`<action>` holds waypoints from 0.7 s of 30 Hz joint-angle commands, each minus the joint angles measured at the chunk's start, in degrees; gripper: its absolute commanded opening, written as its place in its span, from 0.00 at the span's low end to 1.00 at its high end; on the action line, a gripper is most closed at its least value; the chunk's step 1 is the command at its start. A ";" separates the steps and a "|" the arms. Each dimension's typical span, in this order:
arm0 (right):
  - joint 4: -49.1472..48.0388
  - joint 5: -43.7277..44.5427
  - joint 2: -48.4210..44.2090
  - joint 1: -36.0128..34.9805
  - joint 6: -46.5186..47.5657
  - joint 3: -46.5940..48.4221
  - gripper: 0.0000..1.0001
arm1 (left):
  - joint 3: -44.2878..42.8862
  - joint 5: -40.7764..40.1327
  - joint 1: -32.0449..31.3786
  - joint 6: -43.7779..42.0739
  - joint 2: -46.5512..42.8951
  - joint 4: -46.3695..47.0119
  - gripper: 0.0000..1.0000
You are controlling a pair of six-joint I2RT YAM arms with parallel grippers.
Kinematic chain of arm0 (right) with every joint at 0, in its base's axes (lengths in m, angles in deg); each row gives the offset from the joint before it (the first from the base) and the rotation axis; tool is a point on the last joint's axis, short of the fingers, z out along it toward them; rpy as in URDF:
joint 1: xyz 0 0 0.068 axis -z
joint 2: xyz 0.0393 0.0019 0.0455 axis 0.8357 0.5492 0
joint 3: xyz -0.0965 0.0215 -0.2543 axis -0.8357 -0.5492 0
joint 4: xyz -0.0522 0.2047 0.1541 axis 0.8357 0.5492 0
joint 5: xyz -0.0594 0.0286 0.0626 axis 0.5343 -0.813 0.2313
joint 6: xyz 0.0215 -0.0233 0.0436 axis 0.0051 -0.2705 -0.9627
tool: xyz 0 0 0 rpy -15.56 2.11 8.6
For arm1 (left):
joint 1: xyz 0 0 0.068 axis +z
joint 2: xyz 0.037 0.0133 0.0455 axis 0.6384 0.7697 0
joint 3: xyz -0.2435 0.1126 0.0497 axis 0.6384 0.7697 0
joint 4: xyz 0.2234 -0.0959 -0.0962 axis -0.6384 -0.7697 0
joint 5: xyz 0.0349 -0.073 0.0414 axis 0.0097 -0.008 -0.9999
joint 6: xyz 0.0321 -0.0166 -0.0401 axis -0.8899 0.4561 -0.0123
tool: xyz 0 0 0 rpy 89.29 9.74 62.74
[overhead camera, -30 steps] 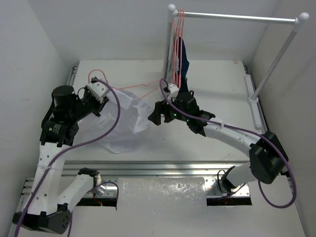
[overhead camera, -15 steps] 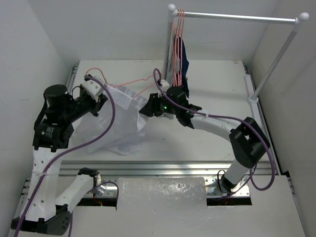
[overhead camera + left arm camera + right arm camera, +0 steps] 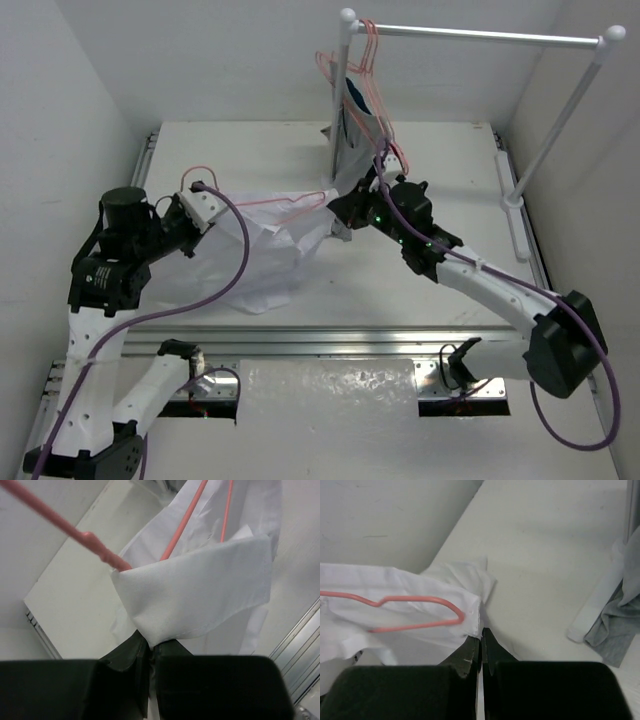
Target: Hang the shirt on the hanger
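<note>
At table centre, the left gripper [image 3: 151,647], at 9 o'clock, pinches a fold of the shirt [image 3: 262,262]; the hanger [image 3: 177,530] lies within the stretched fabric; the right gripper [image 3: 481,636], at 3 o'clock, clamps the shirt's edge.

White walls [image 3: 200,50], white table [image 3: 440,290], clothes rail [image 3: 480,37].

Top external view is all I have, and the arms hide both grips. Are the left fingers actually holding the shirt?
Observer: Yes. The left fingers are shut on a fold of the shirt, and the hanger wire runs into that fold.
Operator: And the right?
Observer: The right fingers are shut on the shirt's edge. The hanger's bend stops just short of them.
Operator: Anything near that grip?
Observer: A grey garment sits off to its right, apart.
</note>
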 commanded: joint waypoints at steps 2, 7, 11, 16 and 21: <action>-0.74 3.95 -4.18 -0.40 3.84 -0.90 0.00 | 4.00 -6.06 0.58 -5.35 -0.74 1.58 0.00; 0.13 6.67 -4.45 -3.73 9.62 0.94 0.00 | 8.31 -15.38 0.50 -5.17 1.02 9.84 0.00; 3.12 10.90 -1.82 -8.13 16.05 6.29 0.00 | 8.76 -13.49 -0.38 -9.89 2.96 7.84 0.00; 1.03 9.77 -0.93 -8.74 17.55 6.49 0.00 | 9.99 -15.47 -0.47 -5.36 3.92 11.25 0.00; -5.20 1.77 2.84 -13.92 22.64 7.80 0.00 | 9.99 -14.70 -0.73 2.64 7.43 17.84 0.00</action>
